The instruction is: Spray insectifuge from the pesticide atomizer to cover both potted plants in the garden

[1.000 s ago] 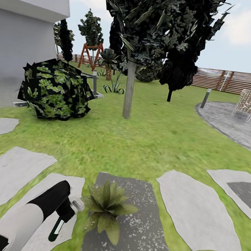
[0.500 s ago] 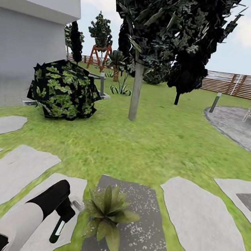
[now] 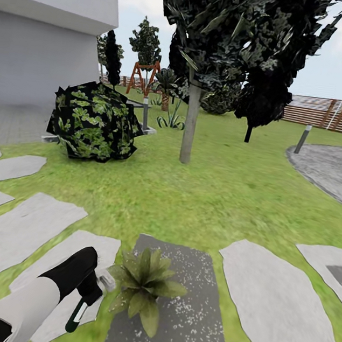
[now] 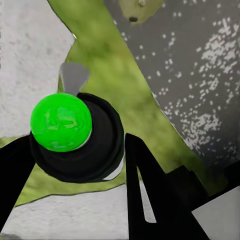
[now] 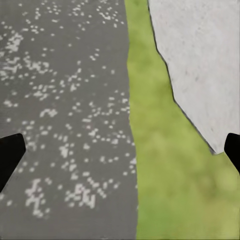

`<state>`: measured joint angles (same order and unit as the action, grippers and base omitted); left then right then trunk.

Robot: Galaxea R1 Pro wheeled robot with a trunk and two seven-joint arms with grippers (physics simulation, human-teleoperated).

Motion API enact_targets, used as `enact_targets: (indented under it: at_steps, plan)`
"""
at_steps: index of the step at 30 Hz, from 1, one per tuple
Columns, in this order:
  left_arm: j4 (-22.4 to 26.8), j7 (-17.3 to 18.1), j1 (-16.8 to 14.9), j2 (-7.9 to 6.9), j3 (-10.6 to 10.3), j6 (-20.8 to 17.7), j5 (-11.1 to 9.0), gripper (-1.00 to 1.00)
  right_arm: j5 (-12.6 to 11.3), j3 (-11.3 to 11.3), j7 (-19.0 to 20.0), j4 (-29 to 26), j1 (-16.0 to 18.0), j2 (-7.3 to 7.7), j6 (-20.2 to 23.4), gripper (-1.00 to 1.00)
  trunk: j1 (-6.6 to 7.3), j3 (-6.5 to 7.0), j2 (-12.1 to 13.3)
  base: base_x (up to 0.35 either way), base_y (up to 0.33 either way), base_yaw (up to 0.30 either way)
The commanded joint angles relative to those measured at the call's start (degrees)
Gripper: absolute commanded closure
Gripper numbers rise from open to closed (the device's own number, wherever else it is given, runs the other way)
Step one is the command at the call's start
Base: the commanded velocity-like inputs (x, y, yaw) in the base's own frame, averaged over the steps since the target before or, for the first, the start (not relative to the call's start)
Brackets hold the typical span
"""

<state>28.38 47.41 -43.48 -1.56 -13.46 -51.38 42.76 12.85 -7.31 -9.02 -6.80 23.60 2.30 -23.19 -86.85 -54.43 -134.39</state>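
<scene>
1. Pesticide atomizer (image 3: 78, 313) sits in my left tool (image 3: 88, 294), at the bottom left of the head view, hanging over the pale slab (image 3: 78, 267) just beside the potted plant (image 3: 143, 285).
2. Left wrist view: dark round body with a bright green face (image 4: 61, 121) wedged between the two black fingers (image 4: 145, 185). The left tool is pinching the atomizer; both fingers look to be touching it.
3. Whether the nozzle points at the plant I can't tell. In the head view the bottle hangs down and slightly away from the leaves.
4. Right tool (image 5: 120, 150): only the two fingertips show at the edges of its wrist view, spread wide, nothing between them. It hangs over the dark speckled slab (image 5: 60, 100) and a grass strip (image 5: 160, 165).
5. Handling guess: the bottle is tiny, rigid and light, probably smooth plastic, so it may twist or slip in the pinch if I swing fast. Best hold is across the round body, as now, keeping the top clear.
6. Plant is a low rosette of olive leaves sitting on the dark slab; pot not visible. Leaves look soft, so I'd avoid brushing them with the tool.
7. Second potted plant not located here. Fence (image 3: 331, 113), trees and big dark variegated bush (image 3: 93, 122) are well apart, up the lawn.
8. Stage guess: pickup done, spraying of the first plant about to start or under way.
</scene>
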Motion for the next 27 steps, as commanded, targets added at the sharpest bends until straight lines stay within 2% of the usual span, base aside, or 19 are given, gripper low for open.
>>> enact_targets:
  at_steps: [1,5,11,15,20,27]
  plan:
    - [0.10,0.59,-0.03,-0.04,-0.24,-0.04,0.57,1.00,0.62,-0.43,-0.14,0.06,0.04,-0.01,-0.19,-1.00,0.01,-0.06,-0.02,-0.002,-0.001,0.275]
    - [0.10,0.58,0.17,-0.02,-0.25,-0.09,0.57,1.00,0.62,-0.43,-0.12,0.08,0.04,-0.01,-0.19,-1.00,0.01,-0.06,-0.02,0.052,-0.005,0.171]
    - [0.10,0.58,0.48,0.18,-0.32,-0.08,0.57,1.00,0.63,-0.43,-0.12,0.09,0.04,-0.01,-0.19,-1.00,0.01,-0.06,-0.02,0.265,-0.120,0.013]
    - [0.10,0.58,0.34,0.24,-0.34,-0.12,0.66,1.00,0.67,-0.43,-0.12,0.11,0.04,-0.09,-0.19,-1.00,0.01,-0.06,-0.02,0.208,-0.184,0.183]
    - [0.10,0.57,0.26,0.20,-0.34,-0.13,0.66,1.00,0.66,-0.43,-0.12,0.11,0.04,-0.10,-0.19,-1.00,0.01,-0.06,-0.02,-0.064,-0.198,0.270]
    - [0.02,0.50,0.51,0.05,-0.66,-0.13,0.66,1.00,0.68,-0.43,-0.12,0.12,0.04,-0.10,-0.19,-1.00,0.01,-0.06,-0.02,-0.016,-0.018,0.277]
